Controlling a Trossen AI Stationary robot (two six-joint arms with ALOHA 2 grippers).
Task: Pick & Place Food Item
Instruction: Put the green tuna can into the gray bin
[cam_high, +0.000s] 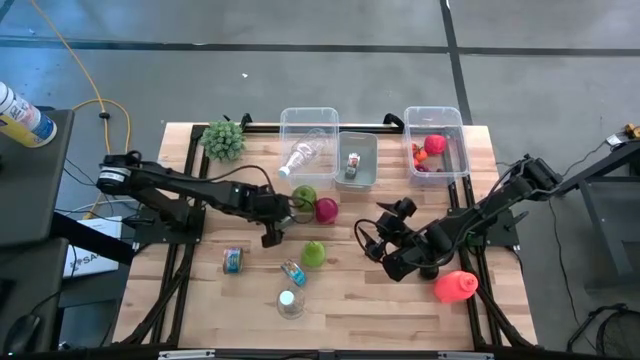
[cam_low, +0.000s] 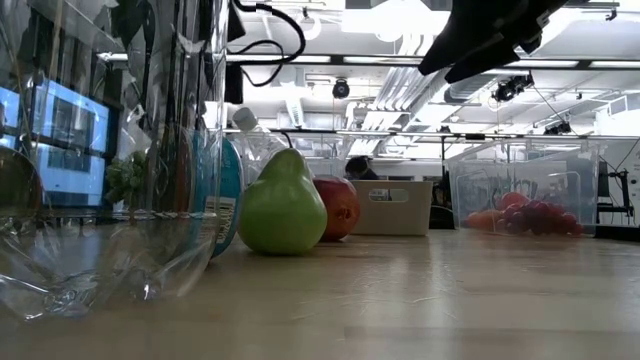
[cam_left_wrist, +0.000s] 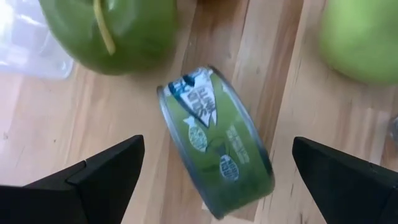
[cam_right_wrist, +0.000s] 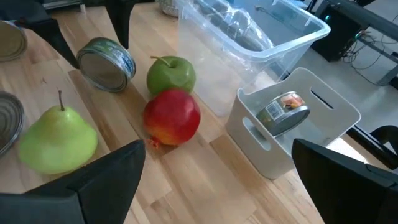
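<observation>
The left hand (cam_left_wrist: 217, 149) hovered with its two dark fingers spread wide, pinching nothing. Directly below it and between the fingers lay a round metal tin with a green paper label (cam_left_wrist: 214, 146), on its side on the table of pale wooden planks (cam_high: 370, 300). The label carried white lettering and small pale emblems, but the words were too blurred to read. In the high view this hand (cam_high: 280, 215) covered the tin completely.

Just beyond the tin sat a smooth green apple with a thin stalk (cam_left_wrist: 109, 31), cut off by the frame, and off to one side a yellow-green pear (cam_left_wrist: 364, 37), only partly in view. A glossy red pomegranate (cam_high: 326, 209) stood just beside the green one.

The right hand (cam_right_wrist: 217, 146), its fingers likewise spread and empty, hung well apart from the left, facing the same fruit. Ahead of it stood a white plastic bin with slotted handles (cam_right_wrist: 323, 118), holding a second tin with an orange-and-white label (cam_right_wrist: 285, 111) whose print was illegible. Past that was a clear plastic tub (cam_right_wrist: 249, 37), its contents hard to make out.

In the low view, a crumpled transparent plastic object (cam_low: 90, 200) close to the lens hid much of the table on that side.
</observation>
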